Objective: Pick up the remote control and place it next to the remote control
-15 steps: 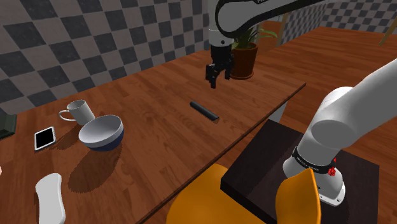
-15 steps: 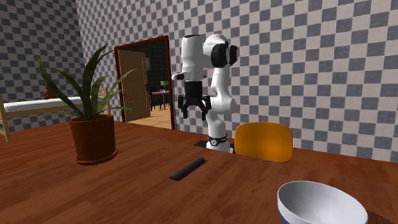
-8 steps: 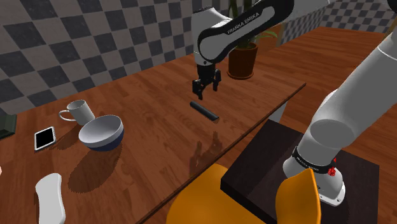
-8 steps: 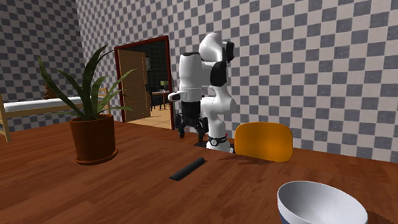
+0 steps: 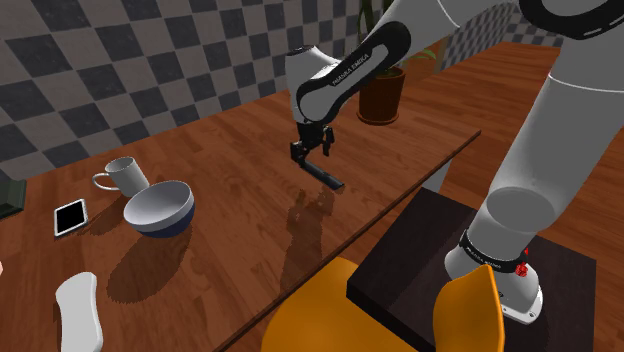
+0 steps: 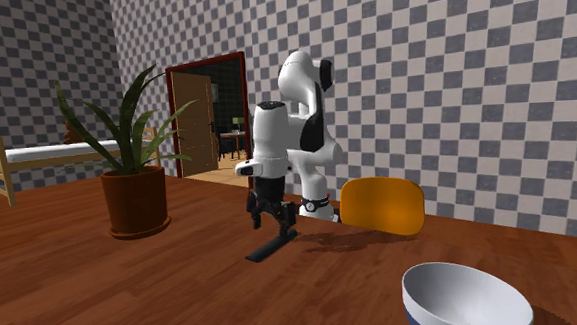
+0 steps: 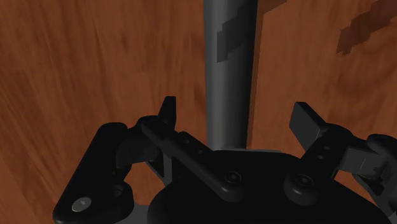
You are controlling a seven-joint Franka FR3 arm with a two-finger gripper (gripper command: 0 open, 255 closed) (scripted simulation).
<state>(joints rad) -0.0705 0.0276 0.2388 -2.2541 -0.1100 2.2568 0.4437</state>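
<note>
Dark remote control [image 7: 230,76] cut by the wrist view's edge, white remote control [image 5: 78,305] by the shoulder view's bottom.

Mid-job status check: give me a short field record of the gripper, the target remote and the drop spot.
gripper: all-black two-finger gripper, open, low over the target, fingers either side without touching
target: dark slim remote control, flat on the brown wooden table, not held
drop spot: beside the white curved remote control, at the shoulder view's lower left

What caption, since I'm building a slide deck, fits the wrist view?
Open gripper straddling the dark remote control on the wooden table, fingers not touching it.
</note>
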